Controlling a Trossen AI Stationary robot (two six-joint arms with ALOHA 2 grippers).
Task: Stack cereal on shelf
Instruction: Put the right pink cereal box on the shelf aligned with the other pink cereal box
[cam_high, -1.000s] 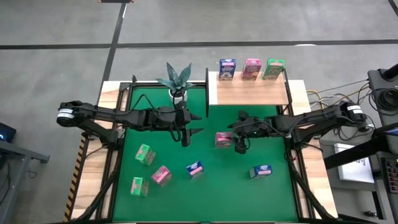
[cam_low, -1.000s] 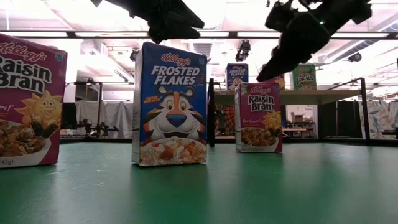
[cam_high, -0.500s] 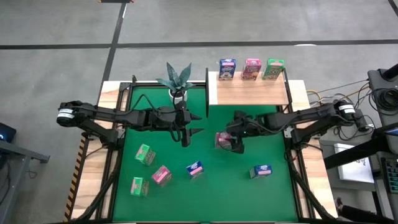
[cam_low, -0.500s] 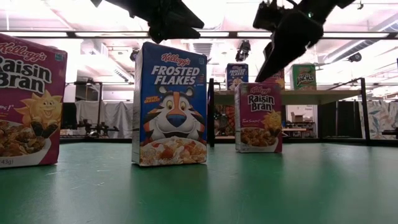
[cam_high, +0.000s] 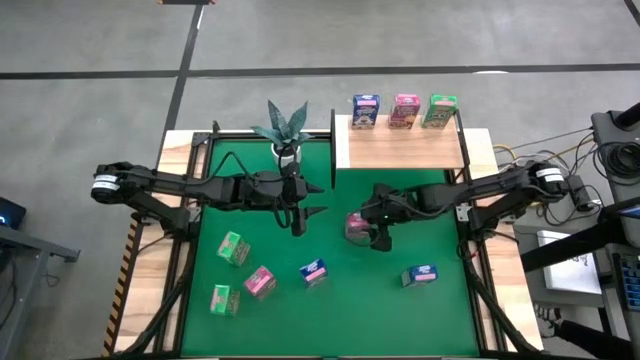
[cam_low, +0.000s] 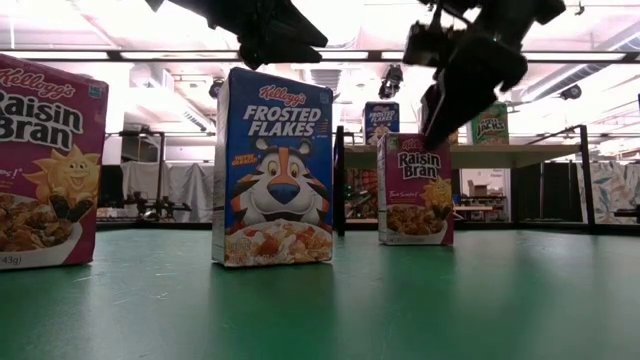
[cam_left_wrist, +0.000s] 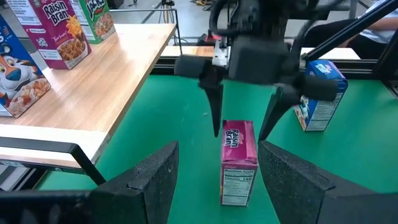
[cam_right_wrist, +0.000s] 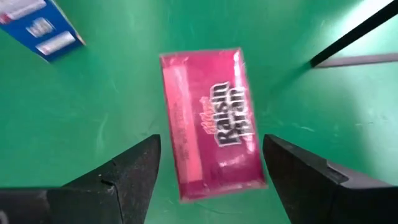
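A pink cereal box (cam_right_wrist: 211, 118) stands upright on its base on the green mat (cam_high: 330, 310), right of centre. My right gripper (cam_right_wrist: 211, 142) hangs open over it, tipped steeply down. In the left wrist view its fingers (cam_left_wrist: 216, 118) stand on either side of the box's top (cam_left_wrist: 239, 132) without touching. My left gripper (cam_high: 303, 203) hovers open and holds nothing to the left of that box. The shelf (cam_high: 400, 150) at the far right carries a blue (cam_high: 365, 111), a pink (cam_high: 404, 110) and a green box (cam_high: 438, 110), all upright.
More boxes stand on the mat: green (cam_high: 233, 247), pink (cam_high: 260, 282) and another (cam_high: 224, 299) at the near left, blue (cam_high: 314, 271) at the middle, blue (cam_high: 419, 274) at the near right. A potted plant (cam_high: 284, 127) is at the far edge.
My right gripper has come down a little over the pink box, and has tipped more steeply downward. The box has stayed where it was.
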